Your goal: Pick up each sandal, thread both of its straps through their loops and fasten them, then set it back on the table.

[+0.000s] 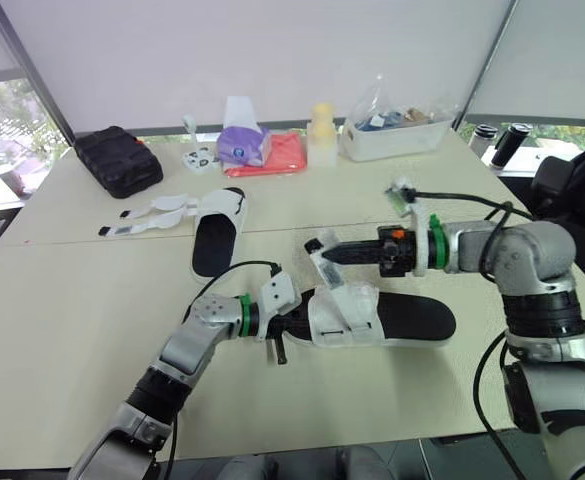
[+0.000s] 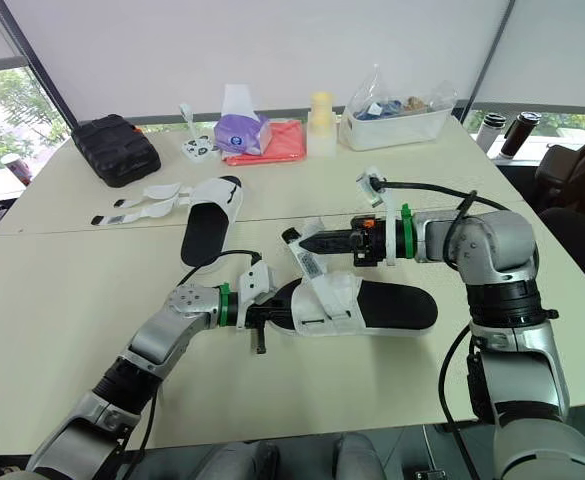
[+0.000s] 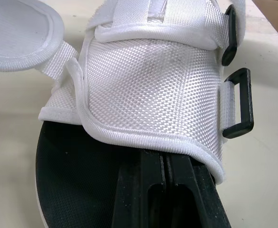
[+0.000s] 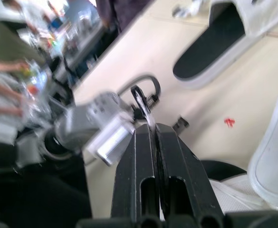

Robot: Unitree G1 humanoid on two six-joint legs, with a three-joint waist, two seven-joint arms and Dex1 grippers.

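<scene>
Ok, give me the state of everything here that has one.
Near sandal: one loop empty.
Strap: lifted, threaded.
Left tool: shut, tips inside near sandal.
Right tool: shut on strap.
Far sandal: lying flat, straps undone.
Black case: closed.

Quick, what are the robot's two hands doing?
Left gripper: shut, tucked inside the black-soled white woven sandal.
Right gripper: shut, pinching that sandal's white fabric strap.
</scene>
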